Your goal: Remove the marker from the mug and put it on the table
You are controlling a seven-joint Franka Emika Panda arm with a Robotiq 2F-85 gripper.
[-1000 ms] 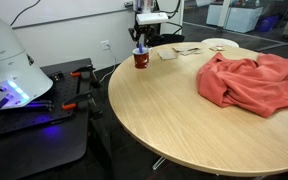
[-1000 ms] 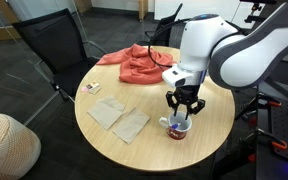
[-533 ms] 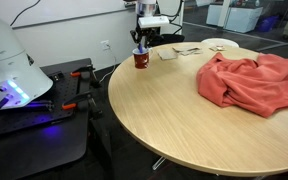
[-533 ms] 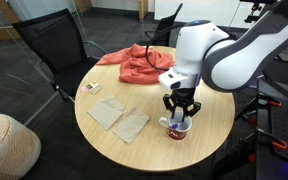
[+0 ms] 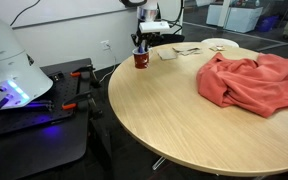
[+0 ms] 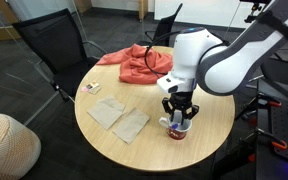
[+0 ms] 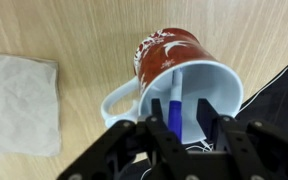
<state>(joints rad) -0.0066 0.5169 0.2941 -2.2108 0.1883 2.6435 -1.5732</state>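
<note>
The dark red-brown mug (image 7: 169, 55) with a pale inside stands near the edge of the round wood-grain table (image 7: 64, 30). The blue marker (image 7: 174, 110) stands inside it, leaning on the wall. My gripper (image 7: 182, 120) is open, fingers reaching down into the mug on either side of the marker, the marker close to one finger. In both exterior views the gripper (image 6: 178, 114) (image 5: 141, 44) hangs straight over the mug (image 6: 177, 129) (image 5: 141, 61); the marker's blue shows there.
A red cloth (image 6: 134, 62) (image 5: 249, 80) lies heaped on the table. Pale napkins (image 6: 119, 118) (image 7: 19, 100) lie beside the mug. A small card (image 6: 92, 88) lies further off. A black chair (image 6: 44, 50) and a black platform (image 5: 24, 130) stand off the table.
The arm has shifted slightly and the gripper has sunk a little lower onto the mug. The mug and marker have not moved.
</note>
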